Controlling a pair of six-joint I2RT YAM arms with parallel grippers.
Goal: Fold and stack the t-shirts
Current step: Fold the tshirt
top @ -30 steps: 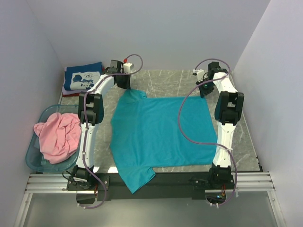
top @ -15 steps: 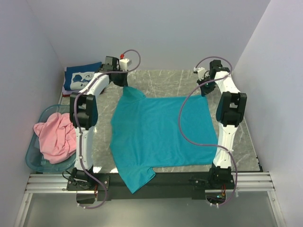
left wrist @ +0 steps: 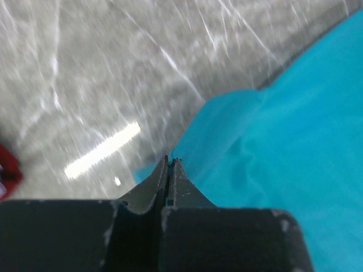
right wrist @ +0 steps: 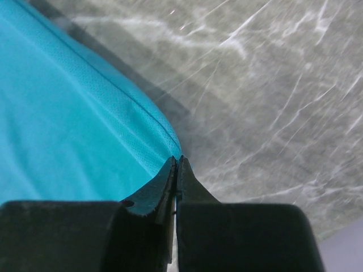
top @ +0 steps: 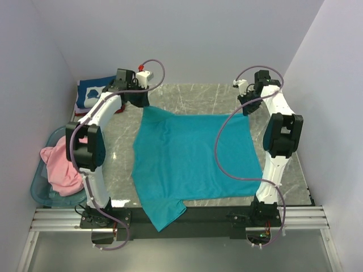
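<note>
Grey marbled desk (top: 187,95) is enclosed by pale walls. One light-blue basket (top: 41,194) at its left edge is filled with one pink t-shirt (top: 59,169). One navy t-shirt (top: 92,90) is laid at the far left corner. One teal t-shirt (top: 187,158) is spread mid-desk, its far corners clamped by the clenched left end effector (left wrist: 170,164) and right end effector (right wrist: 176,162).

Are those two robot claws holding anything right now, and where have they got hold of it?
Both hold the teal t-shirt: the left gripper pinches its far-left corner, at the sleeve, and the right gripper pinches its far-right hem corner.
</note>
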